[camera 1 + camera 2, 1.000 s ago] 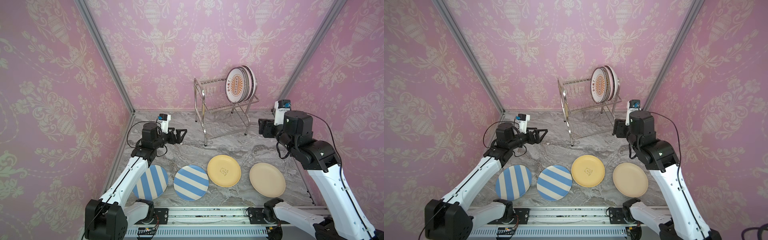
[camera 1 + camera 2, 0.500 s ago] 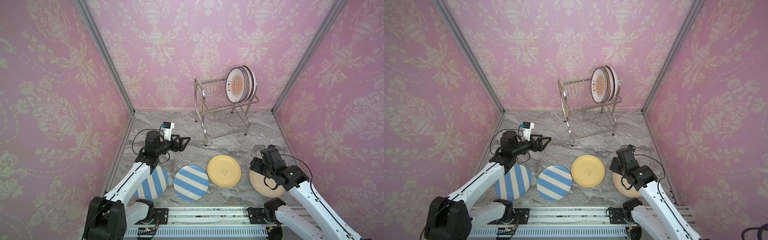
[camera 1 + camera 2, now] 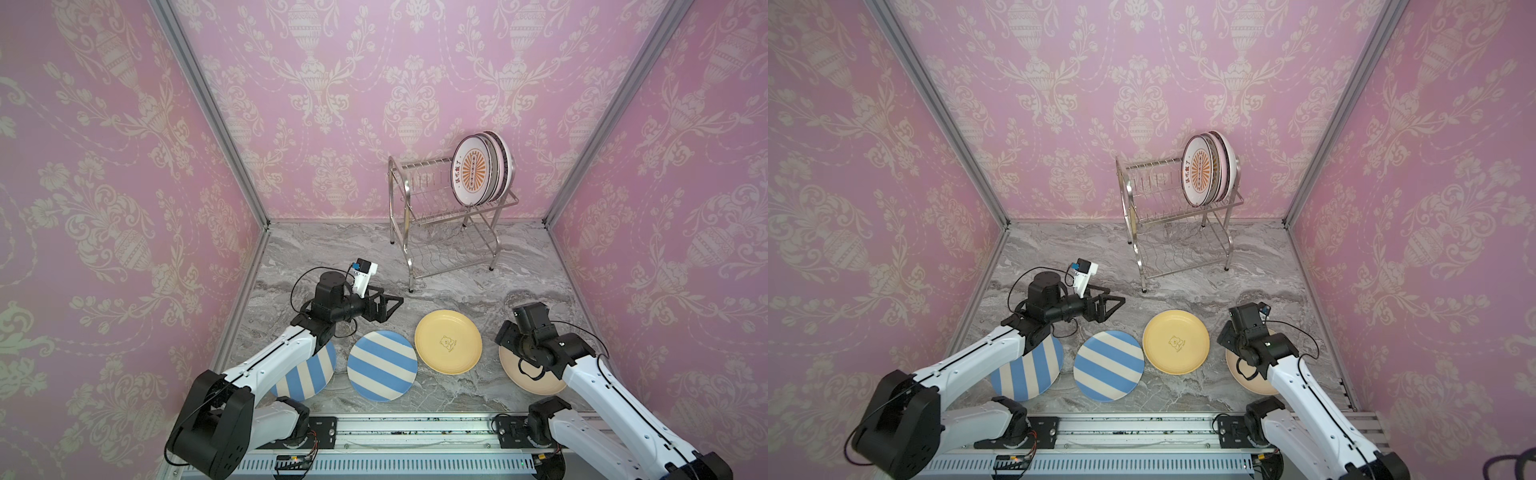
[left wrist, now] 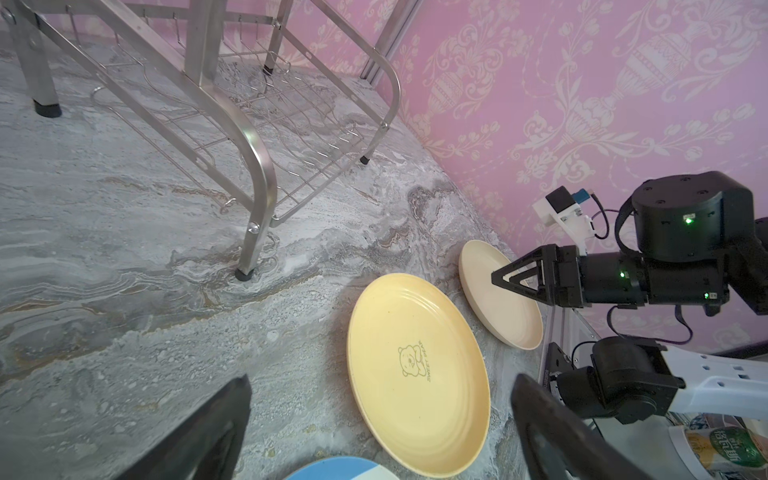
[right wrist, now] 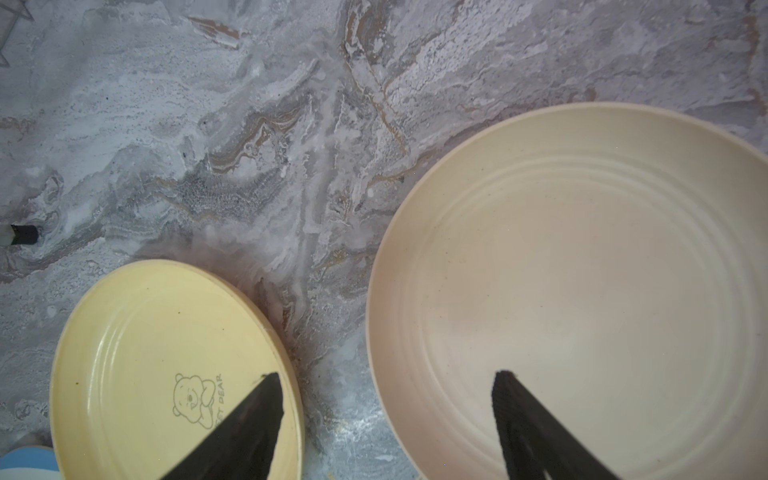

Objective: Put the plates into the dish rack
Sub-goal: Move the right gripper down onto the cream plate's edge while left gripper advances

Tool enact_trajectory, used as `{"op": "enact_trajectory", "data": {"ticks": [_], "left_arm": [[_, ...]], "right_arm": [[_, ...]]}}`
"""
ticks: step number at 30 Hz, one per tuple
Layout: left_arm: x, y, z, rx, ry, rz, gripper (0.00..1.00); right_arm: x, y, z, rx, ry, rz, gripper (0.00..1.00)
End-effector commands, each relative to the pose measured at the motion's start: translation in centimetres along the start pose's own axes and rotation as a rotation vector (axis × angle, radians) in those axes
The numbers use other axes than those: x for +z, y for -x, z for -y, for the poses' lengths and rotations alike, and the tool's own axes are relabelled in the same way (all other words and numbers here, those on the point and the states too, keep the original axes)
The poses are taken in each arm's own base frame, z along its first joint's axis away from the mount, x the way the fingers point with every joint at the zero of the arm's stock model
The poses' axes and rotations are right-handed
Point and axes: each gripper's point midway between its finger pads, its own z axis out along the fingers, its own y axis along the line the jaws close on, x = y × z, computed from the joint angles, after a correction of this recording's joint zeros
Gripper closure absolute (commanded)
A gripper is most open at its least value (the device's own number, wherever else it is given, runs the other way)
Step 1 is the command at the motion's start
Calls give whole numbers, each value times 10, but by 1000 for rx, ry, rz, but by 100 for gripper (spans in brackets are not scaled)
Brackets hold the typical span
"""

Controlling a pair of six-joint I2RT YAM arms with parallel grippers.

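Since one second ago the right arm (image 3: 540, 345) has come down from beside the dish rack (image 3: 410, 249); the right jaws stand wide above the beige plate (image 5: 582, 270), flat on the worktop (image 3: 332, 257). Also the left jaws are wide, holding nothing.

1. My left arm (image 3: 282, 357) reaches from the near left toward the dish rack (image 3: 408, 257), forearm sloping up and wrist held level.
2. My left gripper (image 3: 392, 307) hangs a little short of the rack's near left foot. It points across the rack's front, jaws spread, with nothing between them.
3. My right arm (image 3: 598, 386) sits lower, wrist folded, well in front of the rack's right end.
4. My right gripper (image 5: 384, 374) is low and angled steeply down, jaws wide apart and empty.
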Motion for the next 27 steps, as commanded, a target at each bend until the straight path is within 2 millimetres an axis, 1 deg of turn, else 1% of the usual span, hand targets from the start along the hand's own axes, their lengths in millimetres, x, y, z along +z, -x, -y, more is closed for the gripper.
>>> {"op": "enact_trajectory", "data": {"ticks": [1,5,8,11,17,18,22,27], "left_arm": [[11,-3,5,44,-12,-11,1],[20,-11,12,47,-45,-32,1],[24,-11,17,41,-58,-37,1],[27,-12,23,57,-77,-41,1],[38,-21,21,50,-97,-81,1],[39,-20,21,48,-102,-76,1],[40,-17,25,43,-127,-57,1],[41,-22,22,38,-118,-85,1]], "right_arm": [[9,-1,0,8,8,-5,18],[19,-4,2,46,36,-12,19],[23,-8,5,43,27,-17,19],[26,-8,7,46,25,-2,19],[40,-4,-1,68,61,0,18],[43,-4,-3,63,62,-7,19],[50,0,-7,52,57,-6,18],[61,4,-13,27,44,-16,18]]}}
